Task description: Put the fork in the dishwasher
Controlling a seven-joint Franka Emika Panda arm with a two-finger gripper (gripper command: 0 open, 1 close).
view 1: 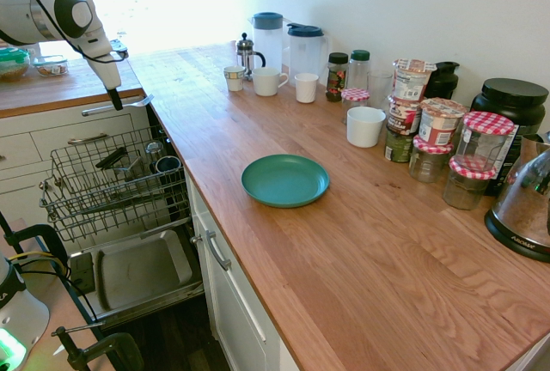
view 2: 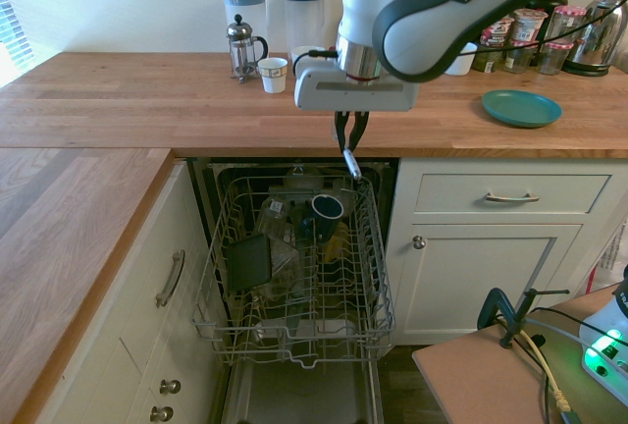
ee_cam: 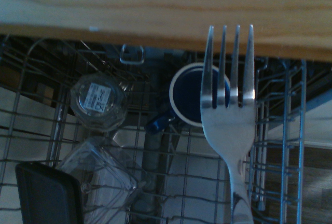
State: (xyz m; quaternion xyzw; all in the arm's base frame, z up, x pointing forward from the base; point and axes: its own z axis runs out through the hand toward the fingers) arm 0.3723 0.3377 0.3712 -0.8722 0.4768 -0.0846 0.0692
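Fork is pinched in your gripper, held out level over the back of the dishwasher rack, tines above the blue mug, just off the counter edge.

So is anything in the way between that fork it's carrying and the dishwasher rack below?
Nothing visible blocks it. The gripper holds the fork in open air above the pulled-out rack of the dishwasher. The rack already holds a blue mug, a jar and a dark container, with bare wire between them.
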